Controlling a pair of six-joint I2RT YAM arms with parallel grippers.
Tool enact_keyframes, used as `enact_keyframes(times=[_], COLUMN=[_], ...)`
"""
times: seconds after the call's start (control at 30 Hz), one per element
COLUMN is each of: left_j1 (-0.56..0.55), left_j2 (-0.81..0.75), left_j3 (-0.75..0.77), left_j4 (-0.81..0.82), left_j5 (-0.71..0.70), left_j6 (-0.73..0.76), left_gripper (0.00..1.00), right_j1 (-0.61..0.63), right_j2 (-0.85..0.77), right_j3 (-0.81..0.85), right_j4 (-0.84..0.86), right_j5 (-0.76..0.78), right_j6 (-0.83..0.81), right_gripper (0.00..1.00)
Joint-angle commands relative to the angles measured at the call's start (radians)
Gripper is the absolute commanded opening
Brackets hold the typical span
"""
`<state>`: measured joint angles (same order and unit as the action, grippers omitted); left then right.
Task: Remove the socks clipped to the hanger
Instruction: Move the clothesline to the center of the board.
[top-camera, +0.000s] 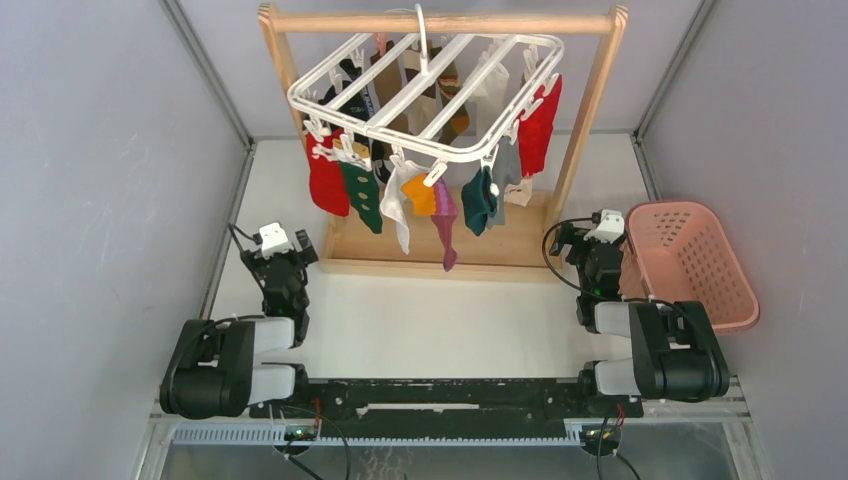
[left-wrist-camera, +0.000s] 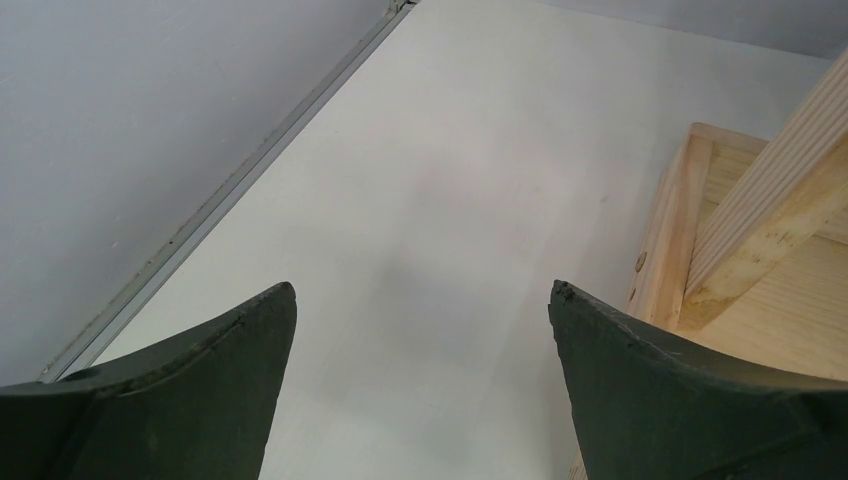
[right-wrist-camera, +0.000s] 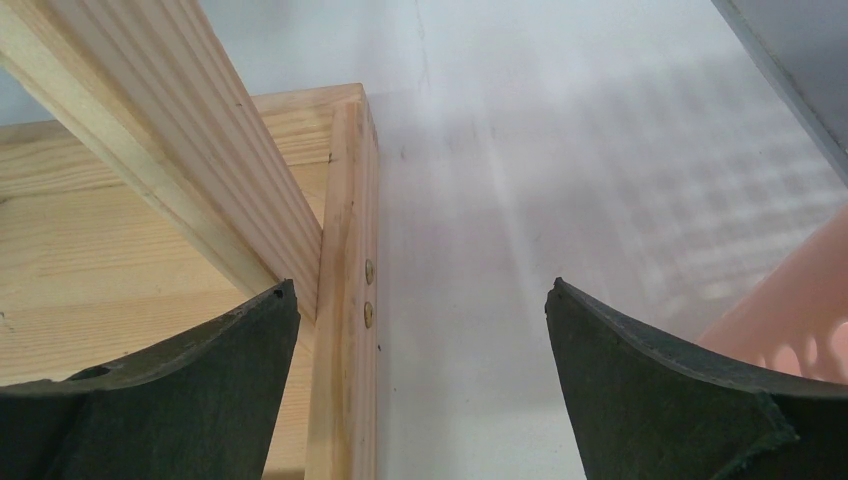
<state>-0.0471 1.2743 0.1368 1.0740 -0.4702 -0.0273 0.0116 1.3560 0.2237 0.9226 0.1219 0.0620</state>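
your left gripper (left-wrist-camera: 422, 300) and right gripper (right-wrist-camera: 420, 295) sit low, fingers wide apart and empty; the socks (top-camera: 362, 197) hang clipped to the hanger (top-camera: 460, 152) at twelve o'clock; pull a sock hard and the hanger may swing or slip off the wooden rack (top-camera: 590, 110).

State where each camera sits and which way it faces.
Top external: above and behind, looking down at the hanger, socks and wooden rack; left arm and right arm show.
Left wrist: faces down at the table; open left gripper shows.
Right wrist: faces down beside the pink basket; open right gripper shows.
Shared: both wrist views catch the rack's base.
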Motion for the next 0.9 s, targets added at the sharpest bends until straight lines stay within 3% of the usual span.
enact_keyframes(times=[0.0,0.1,0.23,0.33,0.47,0.53,0.67,0.77,0.87], left_j1=[0.005,-0.003,-0.065,-0.146,-0.179,-0.184,-0.185,-0.185,-0.193], left_j2=[-0.016,-0.061,-0.204,-0.429,-0.642,-0.725,-0.811,-0.769,-0.657], left_j3=[0.032,0.013,0.005,0.102,0.229,0.302,0.431,0.562,0.779], left_j4=[0.044,0.043,-0.052,-0.428,-0.751,-0.881,-1.01,-1.093,-1.307], left_j5=[-0.012,-0.022,-0.153,-0.221,-0.188,-0.108,0.114,0.27,0.384], left_j6=[-0.002,0.005,0.017,-0.06,-0.198,-0.271,-0.382,-0.484,-0.497], left_gripper=[1.0,1.0,1.0,1.0,1.0,1.0,1.0,1.0,1.0], right_j1=[-0.003,0.0,0.016,0.007,0.007,-0.002,-0.004,-0.003,-0.058], right_j2=[-0.005,-0.025,-0.224,-0.407,-0.646,-0.749,-0.881,-0.863,-0.803], right_j3=[0.027,0.041,0.183,0.2,0.253,0.319,0.429,0.526,0.586], right_j4=[0.034,0.001,-0.425,-0.565,-0.774,-0.922,-1.045,-1.117,-1.179], right_j5=[-0.008,0.037,0.149,0.117,0.067,-0.007,-0.244,-0.333,-0.418], right_j6=[0.006,0.016,0.095,0.124,0.214,0.279,0.319,0.346,0.442], right_gripper=[1.0,1.0,1.0,1.0,1.0,1.0,1.0,1.0,1.0])
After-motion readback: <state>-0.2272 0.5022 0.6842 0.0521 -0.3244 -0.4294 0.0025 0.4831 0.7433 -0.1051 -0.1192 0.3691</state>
